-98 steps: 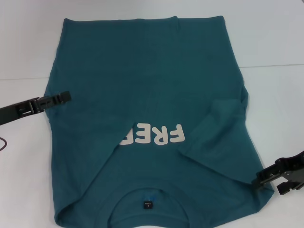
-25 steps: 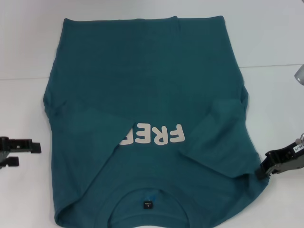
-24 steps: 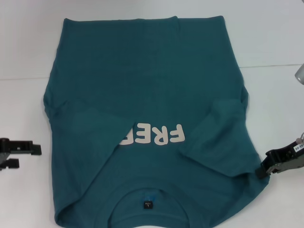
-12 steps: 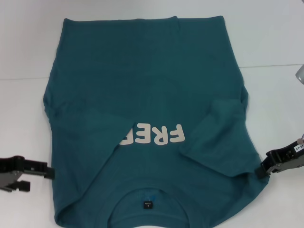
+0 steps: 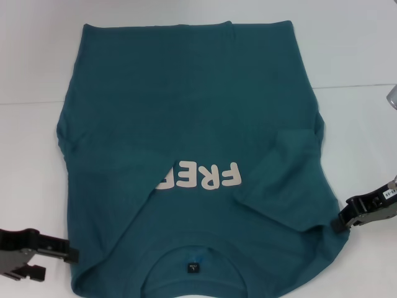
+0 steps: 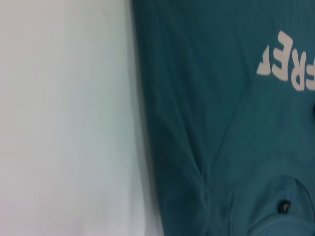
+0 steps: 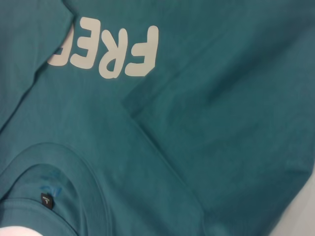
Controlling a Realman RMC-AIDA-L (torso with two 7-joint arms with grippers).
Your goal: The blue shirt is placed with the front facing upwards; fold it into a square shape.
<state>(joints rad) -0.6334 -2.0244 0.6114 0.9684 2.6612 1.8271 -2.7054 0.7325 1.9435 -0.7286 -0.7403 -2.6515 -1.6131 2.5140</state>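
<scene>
The blue shirt (image 5: 192, 124) lies flat on the white table, chest up, with both sleeves folded in over the body. Its collar (image 5: 193, 257) is at the near edge and the off-white lettering (image 5: 198, 177) sits mid-chest. My left gripper (image 5: 59, 263) is open, low over the table just outside the shirt's near left shoulder edge. My right gripper (image 5: 340, 223) is at the near right shoulder edge, shut on the fabric there. The left wrist view shows the shirt (image 6: 221, 123) beside bare table. The right wrist view shows the lettering (image 7: 106, 54) and collar label (image 7: 46, 200).
White table (image 5: 31, 155) surrounds the shirt on the left, right and far sides. A grey object (image 5: 392, 96) pokes in at the right edge. A seam line (image 5: 353, 85) crosses the table behind the shirt.
My left gripper has moved from the shirt's middle left side back towards me, ending beside the near left shoulder. My right gripper closed in on the near right shoulder edge and has stayed there.
</scene>
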